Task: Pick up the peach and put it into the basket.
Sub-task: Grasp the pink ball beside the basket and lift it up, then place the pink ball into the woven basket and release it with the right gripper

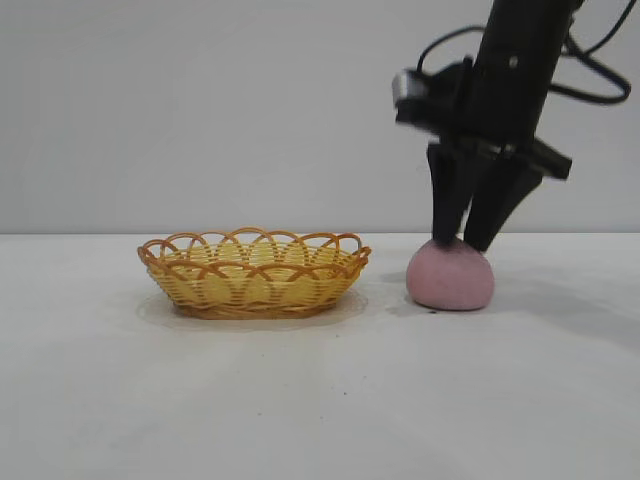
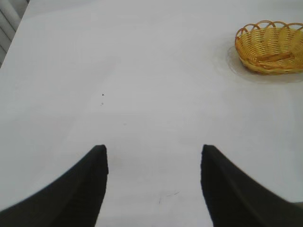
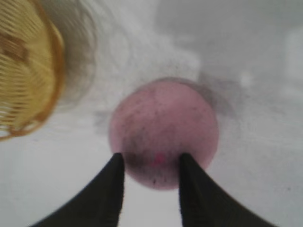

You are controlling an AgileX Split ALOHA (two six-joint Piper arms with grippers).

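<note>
The dull pink peach [image 1: 450, 277] sits on the white table to the right of the yellow-orange wicker basket [image 1: 255, 270], with a gap between them. My right gripper [image 1: 462, 243] comes down from above with its jaws partly apart, and its fingertips [image 1: 443, 236] rest at the peach's top, one on each side of the crown. In the right wrist view the peach [image 3: 163, 127] lies just beyond the right gripper [image 3: 150, 158], and the basket [image 3: 23, 71] is off to one side. My left gripper [image 2: 154, 151] is open and empty over bare table, out of the exterior view.
The white table [image 1: 320, 400] stretches wide in front of both objects. The basket is empty and also shows in the left wrist view [image 2: 270, 47], far from the left gripper. A plain grey wall stands behind.
</note>
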